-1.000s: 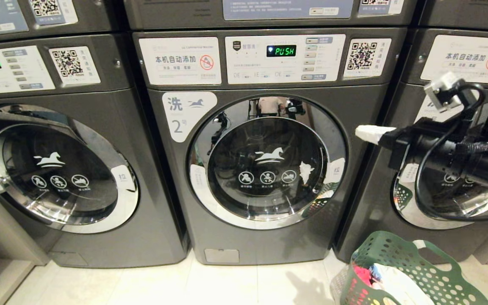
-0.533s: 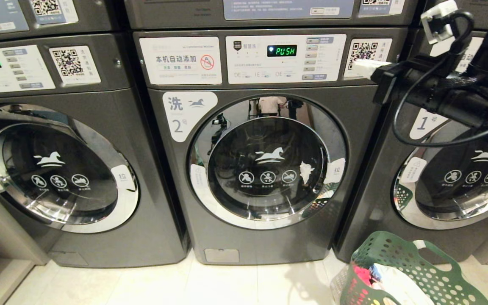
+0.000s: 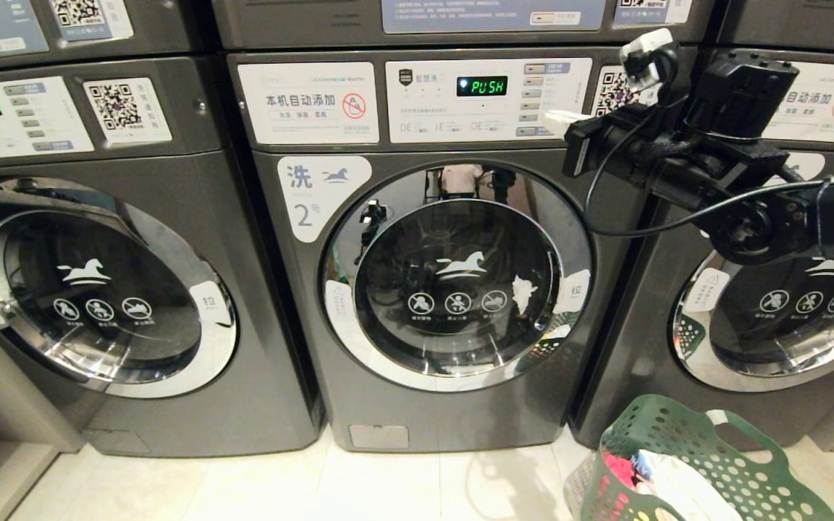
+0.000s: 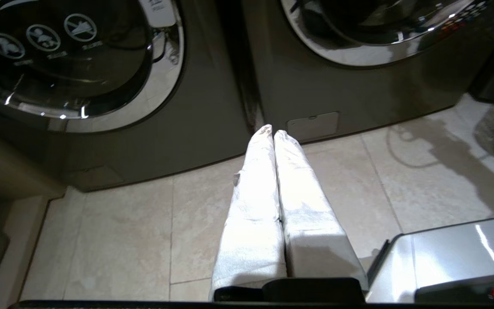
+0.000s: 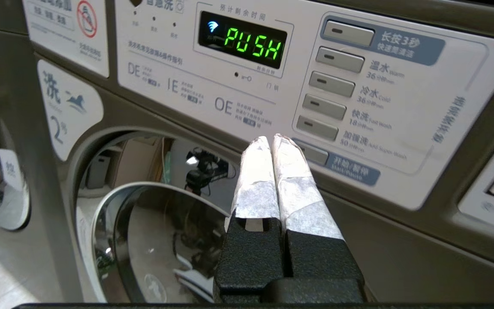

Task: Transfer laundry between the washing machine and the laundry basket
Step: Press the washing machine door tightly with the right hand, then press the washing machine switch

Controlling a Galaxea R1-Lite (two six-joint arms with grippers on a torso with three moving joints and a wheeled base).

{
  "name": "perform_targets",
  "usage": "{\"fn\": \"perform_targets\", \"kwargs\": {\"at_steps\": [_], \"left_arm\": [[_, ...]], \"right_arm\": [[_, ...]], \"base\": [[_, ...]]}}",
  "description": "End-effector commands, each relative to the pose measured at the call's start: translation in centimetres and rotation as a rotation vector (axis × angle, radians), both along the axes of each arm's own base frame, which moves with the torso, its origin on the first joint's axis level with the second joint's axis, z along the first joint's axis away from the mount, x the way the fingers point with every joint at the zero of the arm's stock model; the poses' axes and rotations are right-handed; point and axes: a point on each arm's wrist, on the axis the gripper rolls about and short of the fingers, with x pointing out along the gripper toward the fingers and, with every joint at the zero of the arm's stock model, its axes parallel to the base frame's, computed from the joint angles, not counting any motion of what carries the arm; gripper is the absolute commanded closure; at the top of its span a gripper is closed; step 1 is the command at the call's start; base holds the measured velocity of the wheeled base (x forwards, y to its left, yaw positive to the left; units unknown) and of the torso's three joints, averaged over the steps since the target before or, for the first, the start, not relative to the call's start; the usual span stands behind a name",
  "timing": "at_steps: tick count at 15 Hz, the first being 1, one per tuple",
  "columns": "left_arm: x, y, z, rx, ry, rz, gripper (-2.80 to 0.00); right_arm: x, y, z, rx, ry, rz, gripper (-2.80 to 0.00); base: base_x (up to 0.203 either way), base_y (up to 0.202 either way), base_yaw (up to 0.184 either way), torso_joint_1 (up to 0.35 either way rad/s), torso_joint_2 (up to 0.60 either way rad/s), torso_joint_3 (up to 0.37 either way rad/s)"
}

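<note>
- Presently, the washing machine [image 3: 453, 253] stands at the centre of the head view: dark grey body, round chrome-rimmed door [image 3: 457, 278] closed, dark glass carrying a white horse emblem and three round warning symbols.
- The laundry basket [image 3: 685, 463] is on the floor [image 3: 359, 485] at the near right, in front of the gap between the centre machine and the right machine [image 3: 772, 304]. It is green perforated plastic and holds mixed coloured and white laundry [image 3: 649, 470].
- Readable markings: the green display [image 3: 481, 86] reads "PUSH"; a white tag at the door's upper left shows "洗" and "2"; the left panel label reads "本机自动添加"; a QR code [image 3: 609, 90] sits at the panel's right, partly hidden by the arm. The left machine [image 3: 113, 275] also shows "PUSH".
- Right gripper [image 5: 268, 141]: white-wrapped fingers [image 5: 292, 171] pressed together, holding nothing, tips just beside the bottom blue-backed button [image 5: 315, 155] of the control panel [image 5: 393, 107]; contact cannot be confirmed. In the head view it is raised at the panel's right end.
- Left gripper [image 4: 271, 131]: fingers together, empty, pointing forward and slightly down toward the bases of two machines.
- View differences: only the right wrist view resolves the button captions, including "长按3秒", "温水" and "冷水", and the codes "DE", "IE", "OE". Only the left wrist view shows the left gripper and the small base flap [image 4: 312, 125] close up. Only the head view shows most of the basket.
</note>
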Motion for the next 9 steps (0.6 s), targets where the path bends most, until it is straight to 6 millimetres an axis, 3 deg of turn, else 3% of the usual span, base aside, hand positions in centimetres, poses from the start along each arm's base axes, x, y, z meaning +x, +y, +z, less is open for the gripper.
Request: {"fn": "perform_targets", "kwargs": {"at_steps": [1,3,5,9], "left_arm": [[0.5,0.1,-2.2,0.012,0.011,0.040,0.00],[1.0,0.2,-3.4,0.010,-0.057,0.064,0.00],[1.0,0.3,-2.9,-0.001,-0.096,0.078,0.00],[0.9,0.4,-3.9,0.019,0.007,0.146,0.00]], "right_arm": [[2.8,1.4,-1.1,0.013,-0.019,-0.010,0.00],[4.2,1.9,-0.8,0.047,-0.064,-0.049,0.00],[4.9,2.1,-1.4,0.056,-0.056,-0.063,0.00],[5.6,2.3,-2.4,0.052,-0.038,-0.070,0.00]], "base": [[0.000,0.000,0.000,0.000,0.00,0.000],[0.000,0.000,0.000,0.000,0.00,0.000],[0.000,0.000,0.000,0.000,0.00,0.000],[0.000,0.000,0.000,0.000,0.00,0.000]]}}
